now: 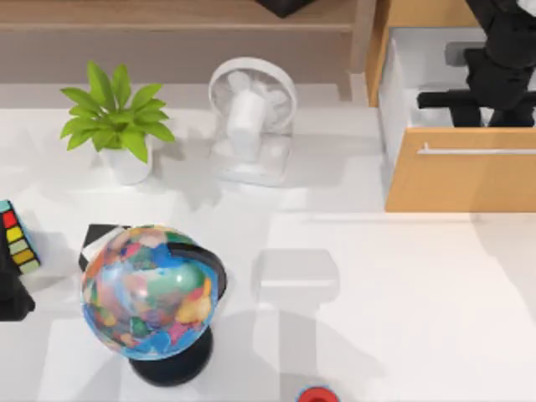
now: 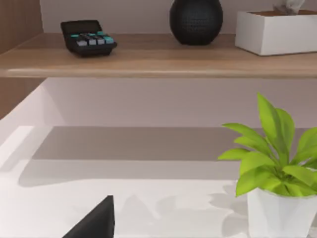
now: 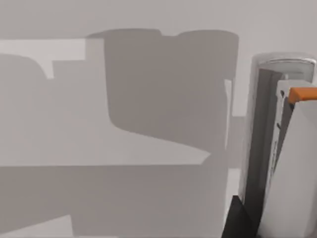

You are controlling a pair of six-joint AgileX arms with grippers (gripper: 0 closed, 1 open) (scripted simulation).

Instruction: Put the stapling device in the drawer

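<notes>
The drawer (image 1: 459, 177) stands pulled open at the back right, with a light orange-brown wood front, a thin silver bar handle (image 1: 477, 152) and a white inside (image 3: 124, 99). My right gripper (image 1: 501, 88) hangs over the open drawer. The stapling device (image 3: 277, 148), pale grey with an orange piece, lies very close to the right wrist camera over the drawer's white floor. A grey end (image 1: 457, 54) of it pokes out beside the arm. I cannot tell whether it is held or resting. My left gripper (image 1: 12, 289) is parked at the table's left edge.
A globe (image 1: 149, 289) stands front left, with a coloured cube (image 1: 17, 239) beside it. A potted plant (image 1: 117, 126) and a white desk fan (image 1: 251, 117) stand at the back. The brown shelf (image 2: 158, 59) holds a calculator (image 2: 88, 37) and a black round object (image 2: 196, 20). A red item (image 1: 316, 394) sits at the front edge.
</notes>
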